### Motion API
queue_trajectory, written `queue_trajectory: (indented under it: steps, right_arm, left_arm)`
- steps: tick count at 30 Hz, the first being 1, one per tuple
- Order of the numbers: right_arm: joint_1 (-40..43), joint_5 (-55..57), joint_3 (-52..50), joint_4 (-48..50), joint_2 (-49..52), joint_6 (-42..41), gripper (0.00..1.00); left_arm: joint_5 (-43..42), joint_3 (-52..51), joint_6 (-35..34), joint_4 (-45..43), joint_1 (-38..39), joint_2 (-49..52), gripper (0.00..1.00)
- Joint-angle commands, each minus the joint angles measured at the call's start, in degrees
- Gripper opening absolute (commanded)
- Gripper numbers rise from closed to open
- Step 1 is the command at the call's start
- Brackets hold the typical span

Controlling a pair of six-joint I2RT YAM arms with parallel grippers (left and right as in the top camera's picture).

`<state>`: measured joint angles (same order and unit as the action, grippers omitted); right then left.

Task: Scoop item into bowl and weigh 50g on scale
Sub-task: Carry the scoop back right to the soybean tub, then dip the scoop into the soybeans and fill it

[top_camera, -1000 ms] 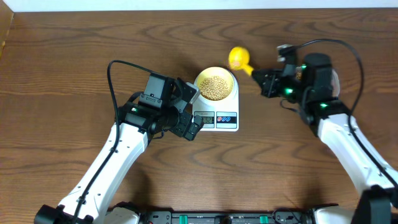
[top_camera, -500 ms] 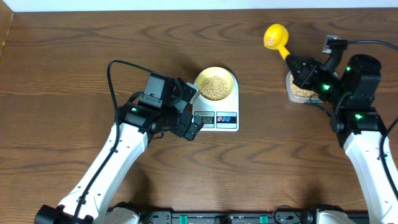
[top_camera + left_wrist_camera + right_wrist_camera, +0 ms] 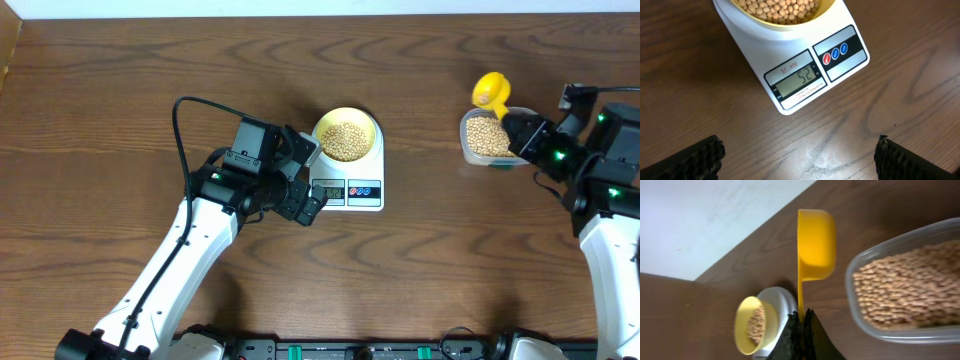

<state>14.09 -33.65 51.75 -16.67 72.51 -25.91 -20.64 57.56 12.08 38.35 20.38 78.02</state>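
Pinching yellow scoop (image 3: 490, 92) handle, right gripper (image 3: 801, 318) hung beside tub (image 3: 485, 140); left gripper (image 3: 800, 157) gaped wide, empty, before scale (image 3: 802, 82); bowl (image 3: 372, 128) of beans (image 3: 346, 140) sat atop.

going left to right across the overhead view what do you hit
left gripper → bowl → clear tub → right gripper; scale and scoop overlap these, so left out
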Motion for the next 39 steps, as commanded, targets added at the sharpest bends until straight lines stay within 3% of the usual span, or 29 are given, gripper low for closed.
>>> queue_trajectory:
  steps: [1, 13, 20, 35, 39]
  right_arm:
    - [1.9, 5.2, 0.6, -2.4, -0.7, 6.9, 0.01]
    - [0.2, 22.1, 0.6, -9.5, -0.7, 37.1, 0.02]
    - [-2.4, 32.9, 0.6, -9.4, -0.6, 46.2, 0.01]
    - [-8.7, 31.1, 0.6, -6.0, -0.6, 46.1, 0.01]
    - [-11.3, 25.6, 0.6, -1.0, -0.6, 36.0, 0.01]
  left_arm:
    - [0.4, -0.4, 0.8, 0.0, 0.1, 0.2, 0.98]
    - [0.4, -0.4, 0.8, 0.0, 0.1, 0.2, 0.98]
    - [0.4, -0.4, 0.8, 0.0, 0.1, 0.2, 0.98]
    - [0.4, -0.4, 0.8, 0.0, 0.1, 0.2, 0.98]
    - [0.4, -0.4, 0.8, 0.0, 0.1, 0.2, 0.98]
